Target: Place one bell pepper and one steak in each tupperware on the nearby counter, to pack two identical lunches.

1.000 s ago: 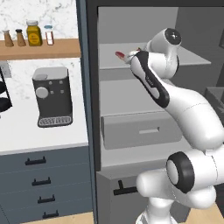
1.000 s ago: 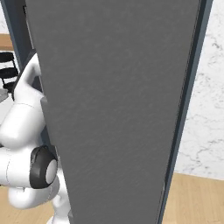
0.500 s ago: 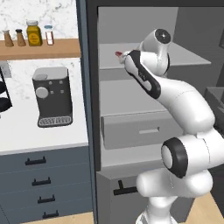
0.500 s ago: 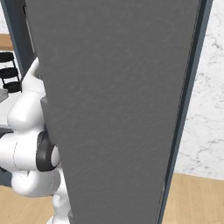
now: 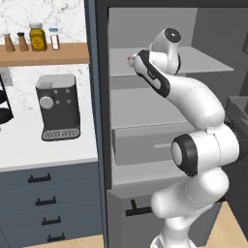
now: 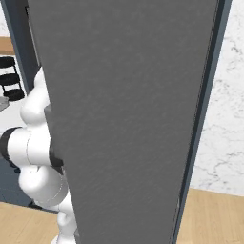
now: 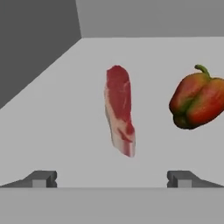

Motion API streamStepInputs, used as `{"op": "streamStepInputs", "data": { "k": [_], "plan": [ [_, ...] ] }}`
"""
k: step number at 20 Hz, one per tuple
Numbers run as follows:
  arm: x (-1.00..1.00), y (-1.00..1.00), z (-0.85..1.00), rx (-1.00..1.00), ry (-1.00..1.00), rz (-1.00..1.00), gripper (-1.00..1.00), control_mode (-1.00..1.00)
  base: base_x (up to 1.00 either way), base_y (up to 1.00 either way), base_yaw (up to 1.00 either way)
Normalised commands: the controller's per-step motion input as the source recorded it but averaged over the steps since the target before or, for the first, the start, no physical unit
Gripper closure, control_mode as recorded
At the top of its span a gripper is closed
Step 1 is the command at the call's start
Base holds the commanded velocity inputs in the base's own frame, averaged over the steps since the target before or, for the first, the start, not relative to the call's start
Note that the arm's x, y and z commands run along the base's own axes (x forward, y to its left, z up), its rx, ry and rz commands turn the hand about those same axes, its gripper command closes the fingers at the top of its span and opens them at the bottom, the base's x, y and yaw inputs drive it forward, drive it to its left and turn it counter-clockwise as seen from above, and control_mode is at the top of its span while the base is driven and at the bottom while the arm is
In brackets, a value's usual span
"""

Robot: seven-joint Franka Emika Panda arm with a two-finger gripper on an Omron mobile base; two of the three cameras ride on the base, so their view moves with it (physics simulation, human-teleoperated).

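Pincer (image 7: 112, 179) agape before steak (image 7: 119, 109), pepper (image 7: 198, 98).

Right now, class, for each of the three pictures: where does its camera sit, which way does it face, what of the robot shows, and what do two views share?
Left base view: behind the arm's left, facing the open fridge, counter and coffee machine; the white arm reaches to a shelf.
Right base view: behind the arm's right, facing the grey fridge door; the arm's lower joints show.
Hand view: on the hand, looking along open jaws at a steak and pepper.
Both base views share the arm.
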Motion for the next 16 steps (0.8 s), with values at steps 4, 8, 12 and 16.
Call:
{"op": "streamStepInputs", "data": {
  "k": [4,8,12,16],
  "plan": [
    [0.41,0.00,-0.18,0.00,0.00,0.00,-1.00,-1.00,0.00,0.00,0.00],
    [0.39,0.00,-0.21,0.00,0.00,0.00,-1.00,-1.00,0.00,0.00,0.00],
    [0.42,0.00,-0.14,0.00,0.00,0.00,-1.00,-1.00,0.00,0.00,0.00],
    [0.42,0.00,-0.10,0.00,0.01,0.00,-1.00,-1.00,0.00,0.00,0.00]
  ]
}}
